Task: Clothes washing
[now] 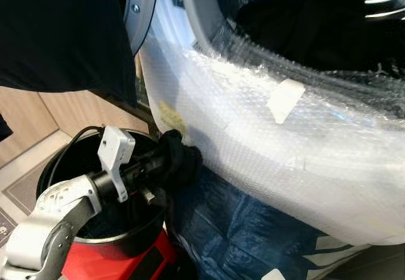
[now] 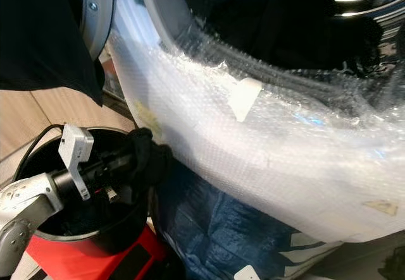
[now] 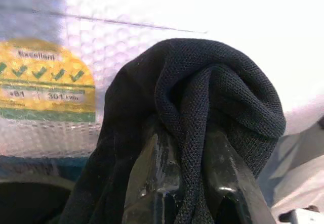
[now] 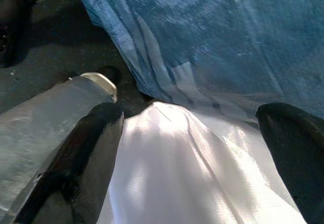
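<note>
Over the black bucket [image 1: 95, 229], left tool [image 3: 185, 148] clamped on a black knit cloth [image 3: 202, 107], bunched and draped over both fingers, just beside the washer front. Ribbed, coarse weave; soft rounded folds. Washer [image 1: 190, 14] wrapped in clear bubble wrap [image 1: 253, 122], a taped patch [image 1: 285, 100] and a yellow-green label [image 3: 45, 82] under it. Dark clothes inside the drum [image 1: 316, 33]. Blue plastic sheet [image 1: 253, 236] below the wrap. Right tool [image 4: 192, 148] spread apart above shiny white fabric [image 4: 182, 173] and blue sheet. Wooden panels [image 1: 25, 122] at left.
</note>
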Controlling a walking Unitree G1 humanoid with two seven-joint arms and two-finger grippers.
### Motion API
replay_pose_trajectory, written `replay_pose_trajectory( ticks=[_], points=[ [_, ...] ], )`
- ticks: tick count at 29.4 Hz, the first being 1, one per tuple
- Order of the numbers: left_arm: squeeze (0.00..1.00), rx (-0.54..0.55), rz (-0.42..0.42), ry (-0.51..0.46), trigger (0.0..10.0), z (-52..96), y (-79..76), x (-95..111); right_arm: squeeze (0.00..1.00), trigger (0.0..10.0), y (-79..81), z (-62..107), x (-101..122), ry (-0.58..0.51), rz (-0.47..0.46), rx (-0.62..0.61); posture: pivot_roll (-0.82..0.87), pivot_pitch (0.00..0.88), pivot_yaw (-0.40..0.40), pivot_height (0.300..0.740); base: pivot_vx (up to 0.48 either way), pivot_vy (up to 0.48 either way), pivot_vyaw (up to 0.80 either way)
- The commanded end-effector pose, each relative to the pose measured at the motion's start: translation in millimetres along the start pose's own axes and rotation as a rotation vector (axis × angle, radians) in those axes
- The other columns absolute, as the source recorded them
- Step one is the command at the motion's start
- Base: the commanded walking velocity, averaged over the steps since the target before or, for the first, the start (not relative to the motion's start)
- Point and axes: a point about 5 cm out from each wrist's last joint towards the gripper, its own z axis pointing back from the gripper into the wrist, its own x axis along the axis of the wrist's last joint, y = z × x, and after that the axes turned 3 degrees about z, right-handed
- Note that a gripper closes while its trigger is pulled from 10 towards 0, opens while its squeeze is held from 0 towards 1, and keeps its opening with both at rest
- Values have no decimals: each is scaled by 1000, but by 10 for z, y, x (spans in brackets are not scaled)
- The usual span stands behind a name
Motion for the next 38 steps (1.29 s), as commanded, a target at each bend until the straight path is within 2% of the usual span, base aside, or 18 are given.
replay_pose_trajectory(
  ticks=[1, 6, 9, 10, 13, 17, 21, 23, 26, 28, 30, 31, 36, 38],
  points=[
    [0, -77, -42, -67, 0, -44, -94, 216, 0, 10000, 23, 0, 4, -6, -25, 12, 118, 72, -71, 740, 0, 0, 0],
    [0, -113, -51, -100, 0, -80, -113, 338, 0, 10000, -3, -16, 130, -56, -62, 11, 115, 67, -62, 740, 0, 0, 0],
    [0, -122, -65, -107, 0, -102, -106, 384, 0, 10000, -16, -23, 251, -117, -112, 31, 122, 68, -58, 740, 0, 0, 0],
    [0, -136, -77, -121, 0, -125, -98, 435, 0, 10000, -46, -27, 367, -172, -163, 38, 122, 68, -54, 740, 0, 0, 0],
    [0, -187, -78, -108, 0, -141, -131, 464, 0, 10000, -101, -28, 509, -237, -201, 28, 123, 64, -48, 740, 0, 0, 0],
    [0, -211, -90, -120, 0, -167, -146, 539, 0, 10000, -129, -26, 573, -268, -220, 42, 136, 47, -37, 740, 0, 0, 0],
    [0, -257, -80, -171, 0, -248, -119, 672, 0, 10000, -132, -26, 561, -265, -190, 50, 157, 54, -37, 740, 0, 0, 0],
    [0, -285, -99, -170, 0, -298, -135, 697, 0, 10000, -120, -27, 561, -263, -205, 57, 149, 42, -30, 740, 0, 0, 0],
    [0, -358, -103, -212, 0, -477, -206, 804, 0, 10000, -112, -30, 594, -267, -209, 56, 145, 54, -17, 740, 0, 0, 0],
    [0, -388, -98, -238, 0, -547, -237, 862, 0, 10000, -114, -31, 615, -271, -220, 50, 142, 57, -13, 740, 0, 0, 0],
    [0, -455, -93, -288, 0, -703, -298, 953, 0, 10000, -91, -31, 670, -287, -235, 57, 141, 55, -6, 740, 0, 0, 0],
    [0, -455, -93, -288, 0, -703, -298, 953, 0, 10000, -91, -31, 670, -287, -235, 57, 141, 55, -6, 740, 0, 0, 0],
    [0, -553, -56, -328, 0, -922, -443, 1004, 0, 10000, -54, -31, 704, -296, -236, 67, 143, 55, 5, 740, 0, 0, 0],
    [0, -575, -50, -329, 0, -968, -486, 1004, 0, 10000, -55, -31, 712, -299, -240, 65, 140, 54, 9, 740, 0, 0, 0]
  ],
)
